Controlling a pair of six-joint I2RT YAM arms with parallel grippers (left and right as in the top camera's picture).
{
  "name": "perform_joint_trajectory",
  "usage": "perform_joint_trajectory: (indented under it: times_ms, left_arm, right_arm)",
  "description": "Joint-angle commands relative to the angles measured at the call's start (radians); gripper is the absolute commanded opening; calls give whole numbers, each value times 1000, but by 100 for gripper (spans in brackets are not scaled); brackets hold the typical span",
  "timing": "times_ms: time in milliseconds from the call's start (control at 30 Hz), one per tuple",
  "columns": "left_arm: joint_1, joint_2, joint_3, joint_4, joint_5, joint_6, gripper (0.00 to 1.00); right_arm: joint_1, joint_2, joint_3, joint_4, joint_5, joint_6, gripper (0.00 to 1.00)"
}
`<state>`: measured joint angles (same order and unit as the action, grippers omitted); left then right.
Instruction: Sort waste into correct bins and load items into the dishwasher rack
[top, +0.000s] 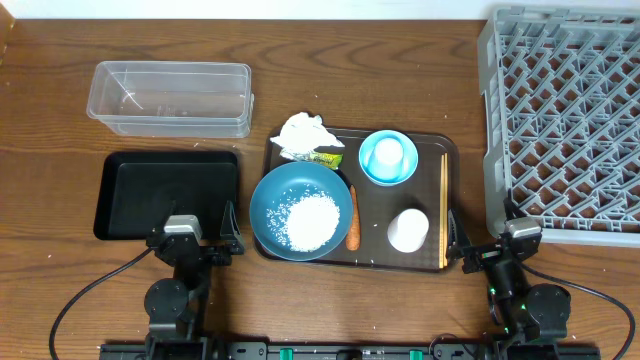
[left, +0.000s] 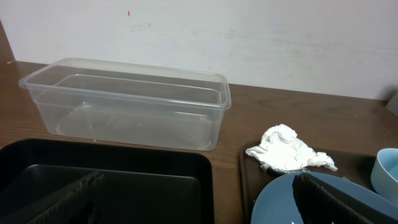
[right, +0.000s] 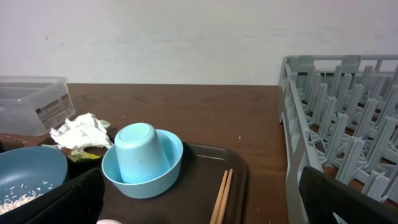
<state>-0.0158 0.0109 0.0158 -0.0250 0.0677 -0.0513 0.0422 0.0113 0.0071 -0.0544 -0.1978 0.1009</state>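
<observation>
Overhead, both grippers rest with fingers spread wide, holding nothing. Just ahead of the left gripper (top: 192, 232) lies the black tray (top: 120, 190), with the clear tub (top: 170, 97) beyond it. At its right the teal bowl (top: 272, 195) holds rice (top: 310, 222). Left of the right gripper (top: 487, 238) lie the chopsticks (top: 444, 210) and the white cup (top: 408, 230). The rack (top: 565, 120) stands ahead to its right.

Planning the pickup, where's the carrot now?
In the overhead view the carrot lies on the brown tray, between the teal bowl and the white cup.

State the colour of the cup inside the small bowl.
The cup is light blue, clearest in the right wrist view.
</observation>
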Motion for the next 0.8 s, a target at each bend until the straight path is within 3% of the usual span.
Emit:
perform_joint_trajectory:
  times_ms: [0,400,467,667,767]
  left_arm:
    - [4,-7,-12,-42,2,10,98]
    - [4,-7,-12,-41,12,-4,98]
    - [4,-7,-11,-33,100,-114,98]
    - [4,-7,-11,-18,532,-606,98]
    - [4,-7,-11,-19,708,-695,98]
  right_arm:
    - [-8,-5,-2,-5,7,-13,99]
    - [-8,-5,-2,-5,7,-13,99]
    - [-8,-5,-2,-5,7,-13,99]
    - [-8,-5,-2,-5,7,-13,99]
    - [-8,-5,-2,-5,7,-13,99]
